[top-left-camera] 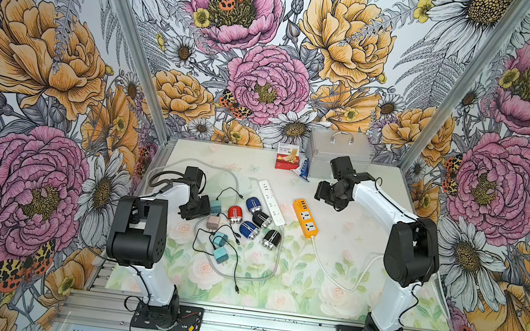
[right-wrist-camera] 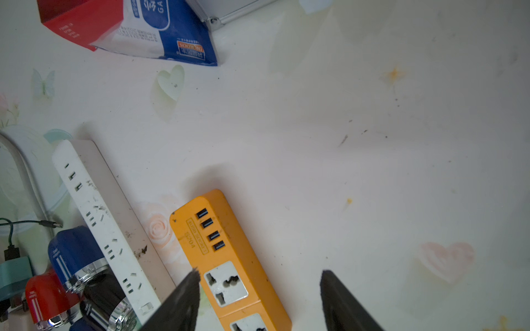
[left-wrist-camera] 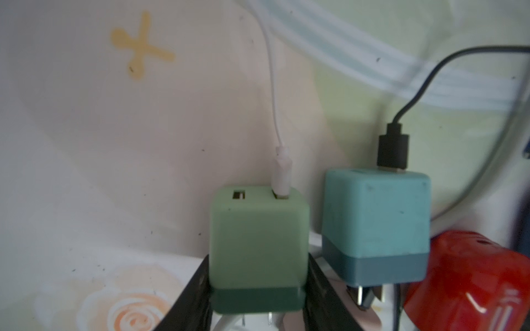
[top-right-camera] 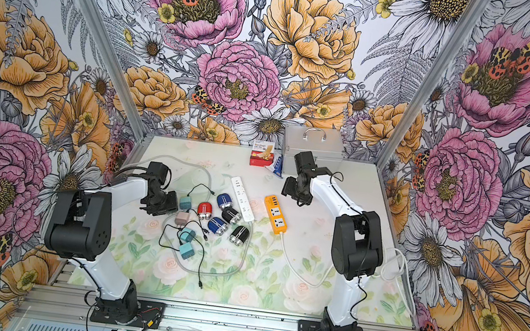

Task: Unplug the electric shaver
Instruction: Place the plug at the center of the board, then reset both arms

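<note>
Several small capsule-shaped electric shavers lie mid-table: a red one (top-left-camera: 235, 214) (top-right-camera: 204, 211) (left-wrist-camera: 470, 283), two blue (top-left-camera: 254, 205) (top-left-camera: 249, 229) and two black (top-left-camera: 261, 220) (top-left-camera: 271, 239). Whether a cable enters any of them, I cannot tell. My left gripper (top-left-camera: 194, 213) (left-wrist-camera: 258, 266) is low at their left, its fingers (left-wrist-camera: 198, 286) against both sides of a green charger cube (left-wrist-camera: 258, 238) with a white cable (left-wrist-camera: 272, 86) plugged in. A teal charger (left-wrist-camera: 375, 223) (top-left-camera: 215, 206) with a black cable sits beside it. My right gripper (top-left-camera: 322, 193) (right-wrist-camera: 259, 275) hangs open and empty over the orange power strip (top-left-camera: 305, 218) (right-wrist-camera: 229, 258).
A white power strip (top-left-camera: 271, 202) (right-wrist-camera: 100, 217) lies between the shavers and the orange strip. A pink charger (top-left-camera: 213, 222), two more teal ones (top-left-camera: 220, 247) and loose black cables (top-left-camera: 235, 274) lie nearer the front. A silver case (top-left-camera: 338, 151) and a red box (top-left-camera: 287, 160) stand at the back.
</note>
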Motion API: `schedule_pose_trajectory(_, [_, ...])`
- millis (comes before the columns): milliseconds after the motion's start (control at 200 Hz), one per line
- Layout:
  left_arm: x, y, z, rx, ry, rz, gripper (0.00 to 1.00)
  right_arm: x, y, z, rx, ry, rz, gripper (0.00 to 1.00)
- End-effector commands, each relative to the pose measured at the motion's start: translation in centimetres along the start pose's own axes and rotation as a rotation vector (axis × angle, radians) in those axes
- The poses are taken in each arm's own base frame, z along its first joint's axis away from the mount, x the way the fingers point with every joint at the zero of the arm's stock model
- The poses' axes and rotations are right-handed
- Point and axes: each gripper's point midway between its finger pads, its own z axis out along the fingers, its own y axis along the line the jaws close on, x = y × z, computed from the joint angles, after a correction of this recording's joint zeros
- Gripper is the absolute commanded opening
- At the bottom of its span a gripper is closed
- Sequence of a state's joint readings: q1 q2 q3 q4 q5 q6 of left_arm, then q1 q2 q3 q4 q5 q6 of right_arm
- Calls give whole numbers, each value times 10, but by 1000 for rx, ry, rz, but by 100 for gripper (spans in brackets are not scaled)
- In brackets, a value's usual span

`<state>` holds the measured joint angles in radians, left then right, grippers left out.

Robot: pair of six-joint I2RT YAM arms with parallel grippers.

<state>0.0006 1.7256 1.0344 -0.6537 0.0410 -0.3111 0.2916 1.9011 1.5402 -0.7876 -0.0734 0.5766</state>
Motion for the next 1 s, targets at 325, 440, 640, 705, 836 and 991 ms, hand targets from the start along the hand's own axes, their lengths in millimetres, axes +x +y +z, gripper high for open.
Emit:
schedule_pose_trajectory(325, [-22, -3, -37, 16, -150, 6, 86, -21, -19, -33, 143, -170, -181, 79])
schedule_pose_trajectory(440, [-38, -4, -65, -9, -290, 60, 91, -33, -30, -55, 199, -307, -221, 100])
schedule_pose_trajectory(640, [-67, 16, -103, -106, -551, 82, 98, -33, -73, -74, 354, -516, -275, 100])
schedule_pose_trajectory(705, [-77, 16, -110, -112, -662, 125, 98, -31, -92, -74, 381, -568, -257, 100])
schedule_pose_trajectory(836, [-84, 22, -111, -96, -931, 151, 99, -31, -129, -67, 437, -680, -174, 100])
schedule_pose_trajectory(991, [-80, 13, -93, -24, -991, 194, 99, -37, -134, -74, 350, -795, -159, 100])
